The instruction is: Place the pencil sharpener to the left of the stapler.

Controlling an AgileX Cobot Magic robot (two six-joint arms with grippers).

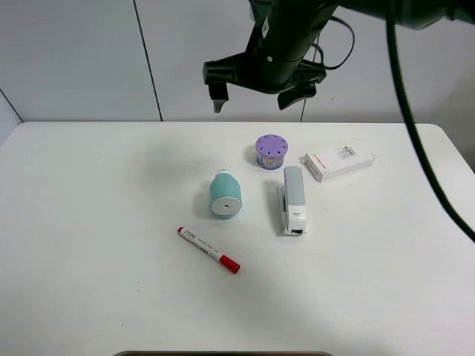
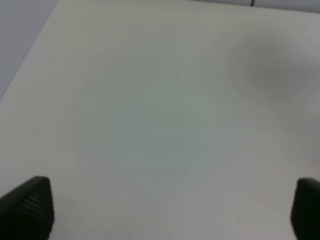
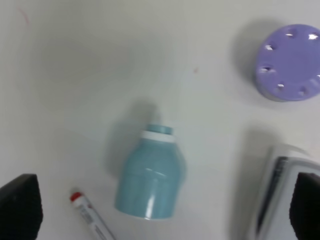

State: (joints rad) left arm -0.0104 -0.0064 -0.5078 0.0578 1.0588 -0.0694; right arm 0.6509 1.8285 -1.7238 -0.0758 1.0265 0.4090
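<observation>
With its jaws spread wide and empty, the right gripper (image 1: 260, 95) hangs above the pencil sharpener (image 1: 225, 195), which already lies left of the stapler (image 1: 293, 199), so little remains.

my right claw (image 3: 165, 210) hangs high over the white table (image 3: 75, 90), its two dark fingertips (image 3: 20, 205) spread wide at the frame's corners with nothing between them. below me the teal pencil sharpener (image 3: 149, 176) lies on its side, apart from everything. a red-capped marker (image 3: 90, 216) lies near it on one side; the grey-and-white stapler (image 3: 275, 195) sits on the other, partly cut off. beyond the stapler stands a purple cylinder (image 3: 288, 62) with holes in its top.
</observation>
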